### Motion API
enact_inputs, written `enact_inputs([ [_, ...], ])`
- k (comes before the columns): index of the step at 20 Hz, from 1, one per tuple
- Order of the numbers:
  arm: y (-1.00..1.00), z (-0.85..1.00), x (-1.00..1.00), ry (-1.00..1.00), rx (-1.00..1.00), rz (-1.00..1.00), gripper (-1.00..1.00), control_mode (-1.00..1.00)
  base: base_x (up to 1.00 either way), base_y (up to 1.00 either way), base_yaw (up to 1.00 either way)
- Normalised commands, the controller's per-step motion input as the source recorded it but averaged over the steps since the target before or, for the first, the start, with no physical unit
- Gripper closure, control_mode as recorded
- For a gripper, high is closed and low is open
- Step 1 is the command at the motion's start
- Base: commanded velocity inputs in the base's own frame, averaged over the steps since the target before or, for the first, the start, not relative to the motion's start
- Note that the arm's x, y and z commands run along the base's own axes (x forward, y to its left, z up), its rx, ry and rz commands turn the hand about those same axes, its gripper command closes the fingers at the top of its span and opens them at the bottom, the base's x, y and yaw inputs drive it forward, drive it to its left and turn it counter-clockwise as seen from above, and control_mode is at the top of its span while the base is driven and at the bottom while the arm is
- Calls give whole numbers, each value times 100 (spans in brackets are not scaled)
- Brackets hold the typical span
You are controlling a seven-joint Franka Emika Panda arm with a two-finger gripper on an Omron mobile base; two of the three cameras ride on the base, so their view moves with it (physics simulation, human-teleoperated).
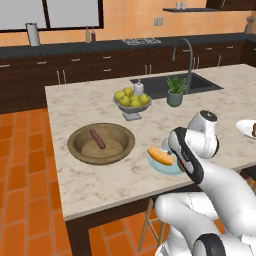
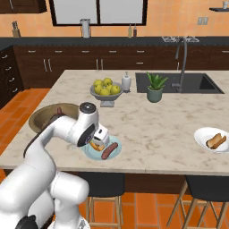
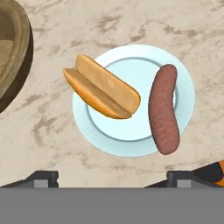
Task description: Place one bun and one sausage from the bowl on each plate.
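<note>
**Blue plate served; end effector spread and empty above it**

The pale blue plate [image 3: 131, 131] is shown near the front edge of the table [image 1: 80, 100], just beside the wooden bowl [image 1: 75, 145]. On it a split bun [image 3: 101, 92] is laid to one side, overhanging the rim towards the bowl, and a sausage [image 3: 164, 114] is laid on the other side, the two apart. The end effector [image 3: 113, 178] is held above the plate with its fingers spread wide and nothing between them. The white plate [image 2: 203, 134] is seen well apart, near the far right end of the table, and only a split bun appears to be carried on it so far, though the pieces are too small to be told with certainty. One further sausage [image 1: 97, 138] is left in the bowl, resting directly on its bottom.

The placing step for the blue plate is judged complete, and the task is judged near its end. For the next move a straight lift clear of the plate is called for, so that the overhanging bun is not brushed, and then a move to the bowl for the last sausage, which the white plate still lacks.
</note>
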Motion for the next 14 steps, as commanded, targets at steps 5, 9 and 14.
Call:
enact_inputs([
  [5,99,27,1,-8,0,12,-100,-100,0,0,0],
  [9,90,52,9,-14,0,6,-100,-100,0,0,0],
  [14,75,47,19,-13,0,3,-100,-100,0,0,0],
])
